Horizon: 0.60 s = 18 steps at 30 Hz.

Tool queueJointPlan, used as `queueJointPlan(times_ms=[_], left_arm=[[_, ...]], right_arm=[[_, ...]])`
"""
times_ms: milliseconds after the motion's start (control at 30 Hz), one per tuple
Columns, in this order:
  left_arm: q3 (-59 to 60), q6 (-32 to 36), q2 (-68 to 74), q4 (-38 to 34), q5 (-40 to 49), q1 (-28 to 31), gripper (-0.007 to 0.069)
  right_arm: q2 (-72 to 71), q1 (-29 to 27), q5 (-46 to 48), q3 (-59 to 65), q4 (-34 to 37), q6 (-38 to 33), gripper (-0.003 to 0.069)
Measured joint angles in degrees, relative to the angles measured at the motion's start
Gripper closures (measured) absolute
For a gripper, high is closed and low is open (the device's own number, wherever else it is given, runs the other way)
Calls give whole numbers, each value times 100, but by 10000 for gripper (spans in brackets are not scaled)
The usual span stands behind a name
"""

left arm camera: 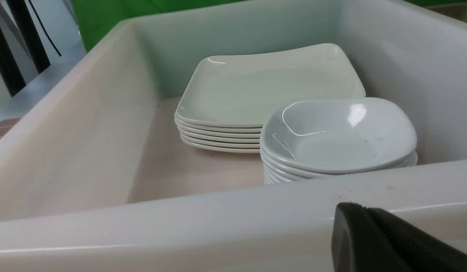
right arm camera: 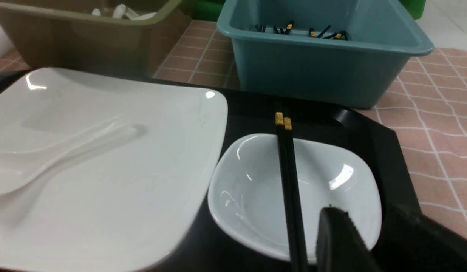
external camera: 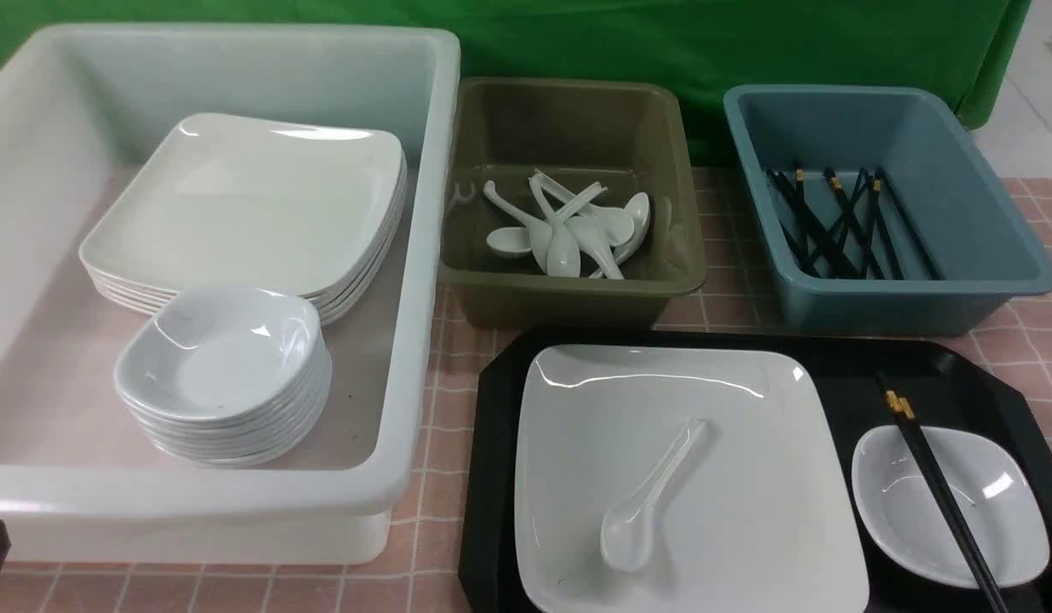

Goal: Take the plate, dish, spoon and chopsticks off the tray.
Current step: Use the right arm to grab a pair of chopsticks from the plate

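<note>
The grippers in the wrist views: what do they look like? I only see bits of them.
Little shows. The left gripper is a matt black piece with a rounded corner, one face smooth and one grainy. The right gripper shows two thick, blunt black fingers, blurred by closeness. No cables, markings or arm links are visible.

No readable text, labels, numbers, signs
</note>
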Motion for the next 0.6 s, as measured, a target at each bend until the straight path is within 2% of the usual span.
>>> queueJointPlan(times_ms=[600], left_arm=[[0, -17, 0, 152, -109, 0, 603]], right_arm=[[0, 0, 0, 0, 0, 0, 418]])
